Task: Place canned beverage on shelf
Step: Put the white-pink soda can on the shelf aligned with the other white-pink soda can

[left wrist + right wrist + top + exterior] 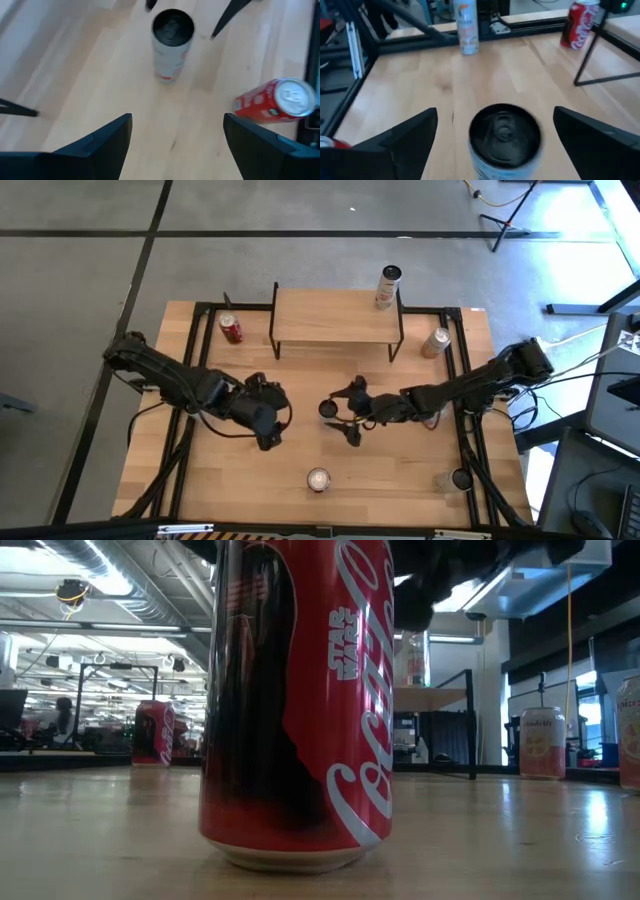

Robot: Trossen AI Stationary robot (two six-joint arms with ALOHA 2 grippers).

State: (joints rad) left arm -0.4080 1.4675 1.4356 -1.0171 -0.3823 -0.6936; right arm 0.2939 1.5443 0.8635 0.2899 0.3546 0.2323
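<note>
A can with a black top (pixel 328 409) stands upright on the tabletop, in front of the shelf (pixel 335 320). The shelf is a low wood board on black legs at the far middle. My right gripper (pixel 342 416) is open, with one finger on each side of this can (pixel 505 134) and a gap at both. My left gripper (pixel 266 426) is open and empty to the can's left. It faces the can (pixel 172 31).
A red cola can (pixel 318 479) stands near the front edge and fills the low view (pixel 295 700). Other cans stand left of the shelf (pixel 231 329), at its far right corner (pixel 388 287), right of it (pixel 436 341), and at the near right (pixel 461 479).
</note>
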